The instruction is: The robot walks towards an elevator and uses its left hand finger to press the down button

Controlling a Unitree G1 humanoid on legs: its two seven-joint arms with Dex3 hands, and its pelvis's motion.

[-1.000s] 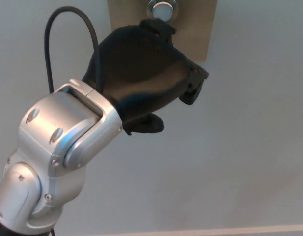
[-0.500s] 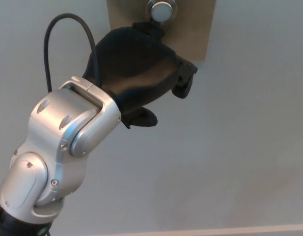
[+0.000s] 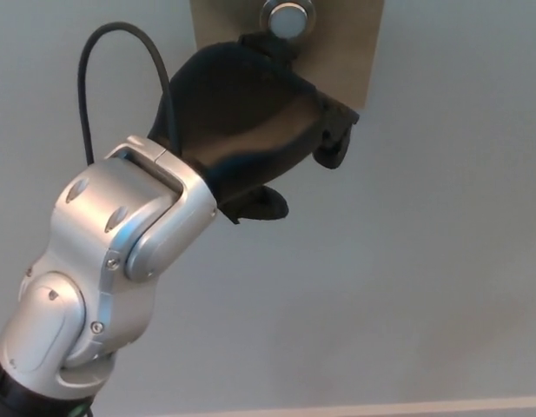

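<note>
At the top edge of the head view, only view given, sits the round metal button (image 3: 287, 15), part cut off by the frame, set in a tan plate (image 3: 347, 54) on a grey wall (image 3: 441, 243). Only one button shows, so can't confirm it's the down one. Left hand (image 3: 250, 122) is right below the button and a bit to its left, seen from the back: holds nothing, fingers folded in narrow, w/ one finger (image 3: 269, 43) poking up so its tip is just under the button's lower rim. The other folded finger (image 3: 335, 137) hangs below-right of the button, over the plate's lower corner; thumb (image 3: 263, 204) is well below it. Silver wrist (image 3: 129, 234) runs down-left from the button, a black cable (image 3: 120, 29) looping to the button's left. Right hand not in view. Progress, as a judgement: the walk-up looks done, since wall and plate fill the frame and the hand is at the plate. Tip looks low of the button's centre; touching or not, can't tell, no light or sign of a press. Left to do: nudge tip up, push in.
</note>
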